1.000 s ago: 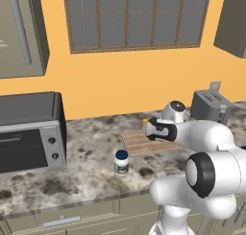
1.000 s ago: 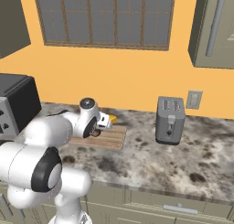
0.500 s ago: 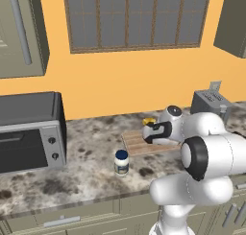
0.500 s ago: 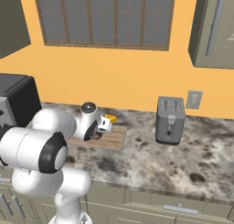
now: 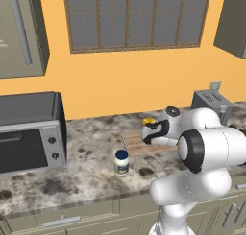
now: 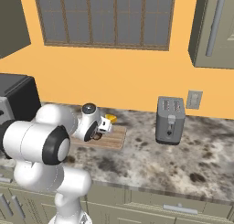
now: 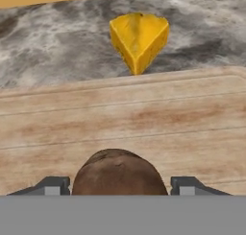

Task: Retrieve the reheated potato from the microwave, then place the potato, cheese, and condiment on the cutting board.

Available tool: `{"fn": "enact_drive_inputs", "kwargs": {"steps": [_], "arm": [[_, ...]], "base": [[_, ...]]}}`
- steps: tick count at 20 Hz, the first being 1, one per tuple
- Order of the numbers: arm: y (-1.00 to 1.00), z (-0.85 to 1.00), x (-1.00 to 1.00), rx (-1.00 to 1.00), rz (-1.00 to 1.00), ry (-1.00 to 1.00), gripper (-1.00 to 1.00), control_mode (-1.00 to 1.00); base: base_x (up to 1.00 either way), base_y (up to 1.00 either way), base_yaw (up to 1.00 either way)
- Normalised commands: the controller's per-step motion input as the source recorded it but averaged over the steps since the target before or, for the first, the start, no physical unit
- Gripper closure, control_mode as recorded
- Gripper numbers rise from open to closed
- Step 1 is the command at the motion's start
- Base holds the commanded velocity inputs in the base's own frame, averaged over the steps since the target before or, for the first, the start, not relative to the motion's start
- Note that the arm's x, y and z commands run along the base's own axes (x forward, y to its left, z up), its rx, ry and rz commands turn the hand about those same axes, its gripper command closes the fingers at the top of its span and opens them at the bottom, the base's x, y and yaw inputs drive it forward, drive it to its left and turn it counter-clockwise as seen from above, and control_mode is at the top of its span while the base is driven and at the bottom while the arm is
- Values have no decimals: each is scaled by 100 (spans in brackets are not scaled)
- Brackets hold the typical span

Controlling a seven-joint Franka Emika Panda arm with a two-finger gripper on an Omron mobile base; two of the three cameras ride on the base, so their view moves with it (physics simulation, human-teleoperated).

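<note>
The potato (image 7: pixel 119 174), a rough brown lump, sits between my fingertips low over the cutting board (image 7: pixel 144 119). My gripper (image 7: pixel 120 183) is shut on it, one finger at each side. The cheese (image 7: pixel 139 40), a yellow wedge, lies on the stone counter just past the board's far edge. From the left base view my gripper (image 5: pixel 150 132) hangs over the board (image 5: pixel 134 144), with the cheese (image 5: pixel 149 121) right behind it. The condiment (image 5: pixel 121 162), a white jar with a blue lid, stands on the counter in front and left of the board. The microwave is out of view.
A grey toaster oven (image 5: pixel 29 133) with two knobs stands at the counter's left end. A grey toaster (image 6: pixel 170 120) stands to the right of the board (image 6: pixel 114 138). My own white arm crowds the counter's front edge. Wall cabinets hang above both ends.
My arm has folded in and down, bringing the hand and the potato lower over the cutting board. The cheese and the jar have stayed put.
</note>
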Motion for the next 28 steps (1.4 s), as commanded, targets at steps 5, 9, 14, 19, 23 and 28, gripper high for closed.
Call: {"fn": "enact_drive_inputs", "kwargs": {"steps": [5, 9, 14, 19, 23, 28], "arm": [[0, 1, -1, 0, -2, 0, -100, -100], [0, 22, -2, 2, -4, 0, -100, -100], [0, 61, -1, 1, -3, 0, -100, -100], [0, 41, 55, 0, -6, 0, -100, -100], [0, 1, 71, 0, -6, 1, -100, -100], [-3, -5, 50, 0, -4, 5, -100, -100]], "base": [[0, 0, 0], [0, 0, 0], [0, 0, 0], [0, 0, 0], [0, 0, 0], [0, 0, 0]]}}
